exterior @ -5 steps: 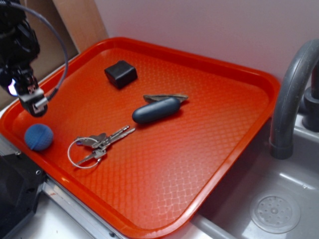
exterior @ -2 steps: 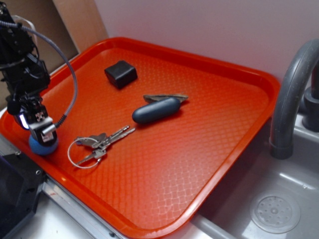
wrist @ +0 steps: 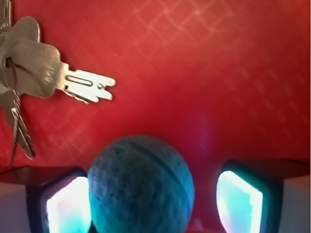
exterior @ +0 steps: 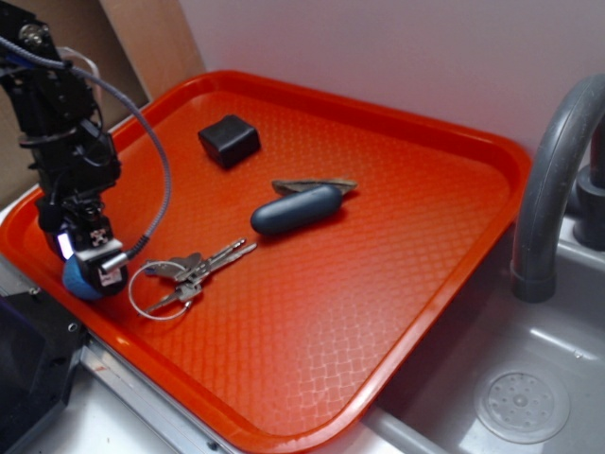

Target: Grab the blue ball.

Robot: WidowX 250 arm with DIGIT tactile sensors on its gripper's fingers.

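The blue ball [exterior: 74, 278] rests on the orange tray [exterior: 331, 312] near its front-left rim, mostly hidden behind my gripper [exterior: 92, 269] in the exterior view. My gripper is lowered straight over it. In the wrist view the dimpled blue ball [wrist: 141, 187] sits between the two fingers of the gripper [wrist: 153, 204]. The left pad [wrist: 68, 206] is close against the ball, while a strip of tray shows between the ball and the right pad [wrist: 240, 199]. The gripper is open around the ball.
A bunch of keys [exterior: 184, 274] on a wire ring lies just right of the ball, and the keys [wrist: 43, 73] also appear in the wrist view. Further back are a navy capsule [exterior: 296, 209] and a black block [exterior: 229, 140]. A grey faucet [exterior: 553, 180] and sink [exterior: 510, 402] stand to the right.
My gripper has come down from above the tray's left rim onto the ball. The ball, fully visible before, is now mostly covered. It has also shifted a little to the right and toward the front; nothing else moved.
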